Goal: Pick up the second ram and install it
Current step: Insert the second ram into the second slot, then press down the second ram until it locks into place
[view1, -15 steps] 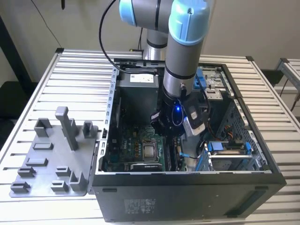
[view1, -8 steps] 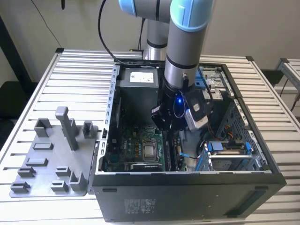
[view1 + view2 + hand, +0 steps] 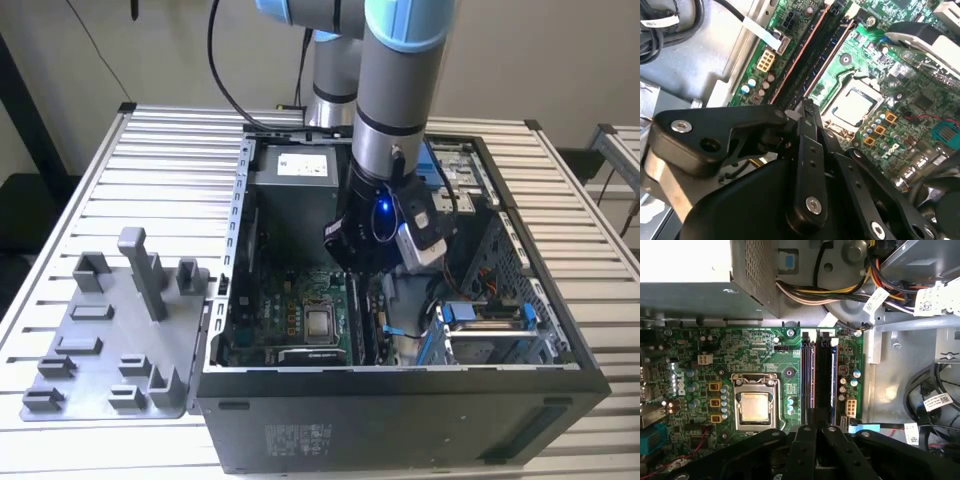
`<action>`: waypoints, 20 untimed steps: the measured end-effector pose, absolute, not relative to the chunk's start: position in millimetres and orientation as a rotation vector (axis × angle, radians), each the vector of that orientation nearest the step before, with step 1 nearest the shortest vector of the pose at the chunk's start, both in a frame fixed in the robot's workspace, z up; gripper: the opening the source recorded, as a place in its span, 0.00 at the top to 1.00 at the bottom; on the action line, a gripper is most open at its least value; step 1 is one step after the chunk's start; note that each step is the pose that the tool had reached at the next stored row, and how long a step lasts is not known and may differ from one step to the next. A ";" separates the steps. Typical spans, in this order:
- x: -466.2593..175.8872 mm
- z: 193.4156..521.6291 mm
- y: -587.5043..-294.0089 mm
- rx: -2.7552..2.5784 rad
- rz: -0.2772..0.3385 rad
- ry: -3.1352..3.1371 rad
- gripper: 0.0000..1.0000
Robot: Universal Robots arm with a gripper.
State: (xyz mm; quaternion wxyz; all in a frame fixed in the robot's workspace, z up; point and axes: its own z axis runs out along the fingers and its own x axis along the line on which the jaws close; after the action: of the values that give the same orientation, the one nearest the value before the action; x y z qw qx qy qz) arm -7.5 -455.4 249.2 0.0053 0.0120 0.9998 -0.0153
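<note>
Pinching the flat dark second ram [image 3: 823,380], black angular gripper [image 3: 822,426] meets slots.

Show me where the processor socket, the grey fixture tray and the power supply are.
processor socket [image 3: 754,407], first wrist view, on its metal lid.
grey fixture tray [image 3: 100,340], exterior view, on its flat base.
power supply [image 3: 300,165], exterior view, on its white label.

Site: my robotics test lab | Bench: slatted white metal table [image 3: 150,160] | Workpiece: open black desktop computer case [image 3: 400,400] exposing green motherboard [image 3: 755,355] | Fixture: grey plastic jig plate [image 3: 100,340] | Walls: plain beige.
</note>
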 end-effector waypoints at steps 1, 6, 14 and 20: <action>-7.5 249.2 -455.4 0.038 -0.048 3.130 0.89; -7.5 252.7 -455.4 0.038 -0.048 3.130 0.89; -7.6 253.1 -455.4 0.038 -0.048 3.130 0.89; -7.7 253.2 -455.4 -0.064 -0.047 3.129 0.89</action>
State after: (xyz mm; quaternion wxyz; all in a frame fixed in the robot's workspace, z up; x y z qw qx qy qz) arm -7.7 -455.4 253.2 0.0058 -0.0203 0.9997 -0.0152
